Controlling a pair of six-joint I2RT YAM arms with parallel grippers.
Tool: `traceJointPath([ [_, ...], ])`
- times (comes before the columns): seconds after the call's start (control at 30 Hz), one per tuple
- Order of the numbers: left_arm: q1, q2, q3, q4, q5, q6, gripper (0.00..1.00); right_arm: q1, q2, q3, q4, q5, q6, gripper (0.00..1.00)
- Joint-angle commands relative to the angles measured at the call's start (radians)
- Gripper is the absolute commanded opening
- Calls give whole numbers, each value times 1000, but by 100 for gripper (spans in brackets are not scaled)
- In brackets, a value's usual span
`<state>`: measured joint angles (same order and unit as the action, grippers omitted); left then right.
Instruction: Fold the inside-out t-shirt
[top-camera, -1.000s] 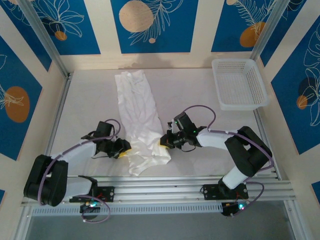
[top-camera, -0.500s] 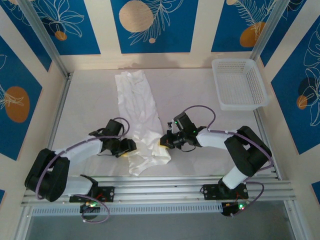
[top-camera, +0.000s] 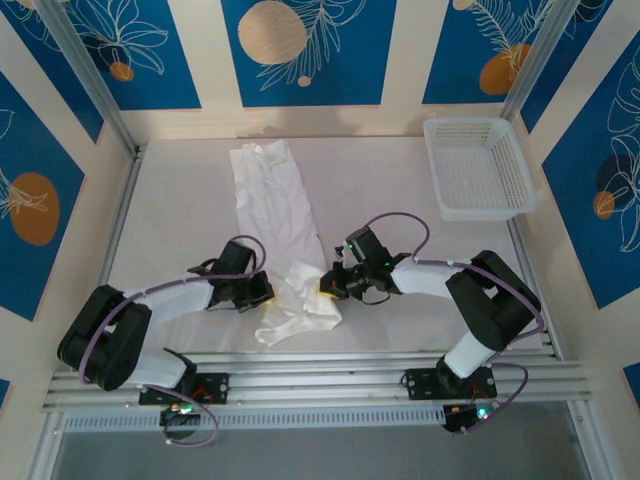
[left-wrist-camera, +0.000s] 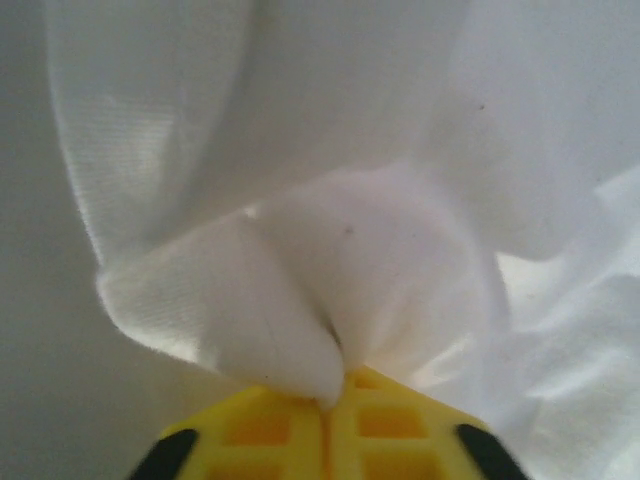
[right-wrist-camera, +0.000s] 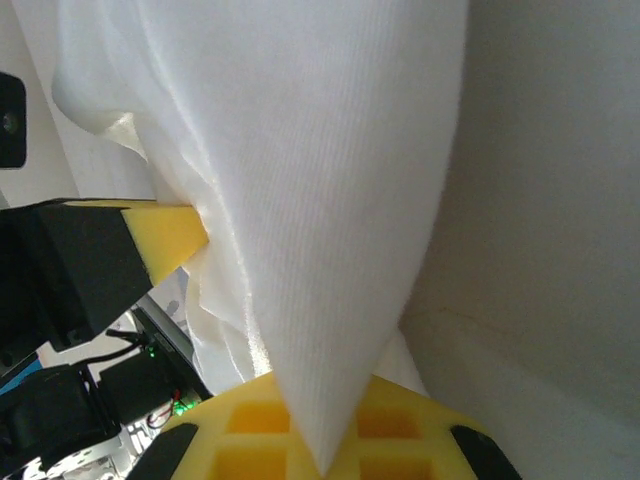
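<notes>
1. A plain white, wrinkled cotton t-shirt (top-camera: 275, 215) lay on the pale grey bench (top-camera: 180, 210) as a long narrow strip. It ran from about 12 o'clock at the far side down toward 6 o'clock, near the arms' bases.
2. The left gripper (top-camera: 262, 292) sat at the 9 o'clock side of the shirt's near end. In its wrist view the gripper (left-wrist-camera: 325, 400) had its yellow pads pressed together on a bunched fold of the t-shirt (left-wrist-camera: 340, 120) (the cloth puffed out just above the seam between the pads).
3. The right gripper (top-camera: 326, 284) sat at the 3 o'clock side of that same near end. In its wrist view the gripper (right-wrist-camera: 320, 440) was clamped on the t-shirt (right-wrist-camera: 330, 150), which rose from between the pads as a taut white wedge.
4. The two grippers faced each other across the fabric, near one another. In the right wrist view a yellow pad (right-wrist-camera: 165, 235) of the left gripper touched the cloth at 9 o'clock.
5. The shirt's near hem lay crumpled at 6 o'clock of the grippers.
6. A white plastic lattice basket (top-camera: 478, 213) stood at the bench's 2 o'clock corner, well apart from the shirt.
</notes>
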<state>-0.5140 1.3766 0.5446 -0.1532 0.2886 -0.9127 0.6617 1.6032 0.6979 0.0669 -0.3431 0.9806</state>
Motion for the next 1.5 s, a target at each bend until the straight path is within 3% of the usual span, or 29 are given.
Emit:
traceJointPath([
  [0.0,-9,-54,-18,-52,-51,-13,0,10,-11,-27,-13,18,34,0],
  [0.17,-10,-199,-69,-165,-75,-9,0,23,-147,-162,28,90,89,0],
  [0.37,-69,-476,-103,-304,-86,-111,0,104,-368,-207,-116,155,104,0],
  [0.47,-73,-605,-52,-383,-157,-144,0,99,-445,-170,-190,186,95,0],
  [0.53,-71,-604,32,-436,-219,-110,0,80,-457,-78,-252,213,48,0],
  [0.73,2,-336,299,-443,-300,72,0,-27,-305,182,-258,199,-68,0],
  [0.93,184,-113,422,-252,-307,166,0,-96,-47,480,-283,179,-208,0],
  [1.03,271,13,486,-182,-250,194,0,-125,79,599,-292,164,-234,0],
  [1.17,297,208,642,-164,-176,275,0,-154,214,730,-314,173,-262,0],
  [1.3,308,363,747,-98,-127,267,0,-182,317,829,-313,164,-273,0],
  [1.47,333,509,862,-102,-157,262,0,-223,473,973,-337,145,-298,0],
])
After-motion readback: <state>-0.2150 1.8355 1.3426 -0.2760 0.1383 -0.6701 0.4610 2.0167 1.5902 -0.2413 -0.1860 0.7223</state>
